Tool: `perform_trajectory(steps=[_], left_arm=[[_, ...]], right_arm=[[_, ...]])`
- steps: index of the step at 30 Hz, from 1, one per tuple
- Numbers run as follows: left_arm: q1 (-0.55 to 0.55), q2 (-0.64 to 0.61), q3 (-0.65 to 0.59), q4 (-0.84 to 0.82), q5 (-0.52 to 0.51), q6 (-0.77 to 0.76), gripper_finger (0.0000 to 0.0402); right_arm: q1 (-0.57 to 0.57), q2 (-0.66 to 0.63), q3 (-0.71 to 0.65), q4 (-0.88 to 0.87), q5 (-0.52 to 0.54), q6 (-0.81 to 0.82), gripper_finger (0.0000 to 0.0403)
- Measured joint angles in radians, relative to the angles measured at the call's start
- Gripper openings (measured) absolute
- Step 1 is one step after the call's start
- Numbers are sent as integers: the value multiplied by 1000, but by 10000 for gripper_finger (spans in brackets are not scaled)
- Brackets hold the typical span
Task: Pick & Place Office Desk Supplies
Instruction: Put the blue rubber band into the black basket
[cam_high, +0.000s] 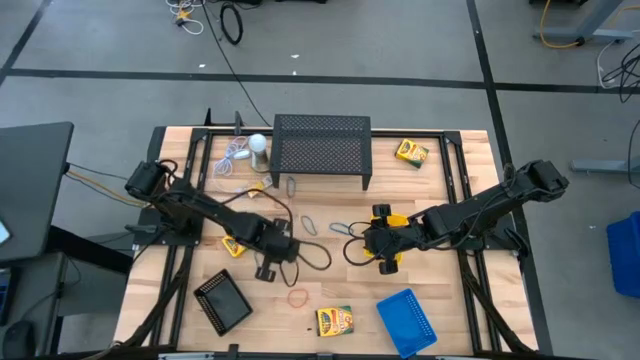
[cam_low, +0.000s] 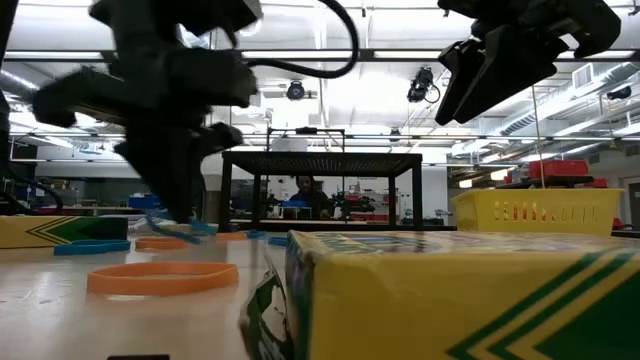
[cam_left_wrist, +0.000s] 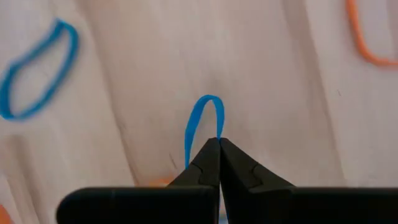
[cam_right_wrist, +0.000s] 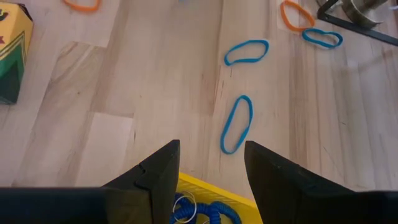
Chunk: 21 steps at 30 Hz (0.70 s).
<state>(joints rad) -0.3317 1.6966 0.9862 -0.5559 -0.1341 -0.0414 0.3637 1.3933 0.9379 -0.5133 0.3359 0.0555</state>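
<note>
**deskbot_fan:** Biggest stuff first: the table (cam_high: 180, 150) has decent open wood mid-front, with the black mesh stand (cam_high: 322, 148) at the back, the blue tray (cam_high: 408, 320) and black tray (cam_high: 222, 300) near the front edge, and the yellow tray (cam_right_wrist: 205, 196) sitting right under the right gripper (cam_right_wrist: 211, 165), already holding a blue coiled cord. Crayon boxes, like the front crayon box (cam_high: 335, 320), look light and stiff, so I'd grab them across the flat sides.

**bandwrangler:** And the bands?

**deskbot_fan:** Featherlight and floppy, I'd guess. The left gripper (cam_left_wrist: 219, 144) is clamped fully shut, pinching one end of a blue rubber band (cam_left_wrist: 204, 121) at mid-table. Pinching one strand seems right. The right gripper's fingers are partly open, holding nothing. Only the trailing cables look like a snag risk to me.
</note>
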Motion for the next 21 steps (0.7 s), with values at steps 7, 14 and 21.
perform_trajectory(steps=[7,14,21], left_arm=[[-131,0,97,-227,-24,-137,1],[-245,-2,225,-432,-19,-251,1],[-371,-84,206,-448,63,-418,1]], right_arm=[[0,0,0,1,-1,-5,188],[0,0,0,10,-10,-9,188],[0,0,0,47,-60,-13,188]])
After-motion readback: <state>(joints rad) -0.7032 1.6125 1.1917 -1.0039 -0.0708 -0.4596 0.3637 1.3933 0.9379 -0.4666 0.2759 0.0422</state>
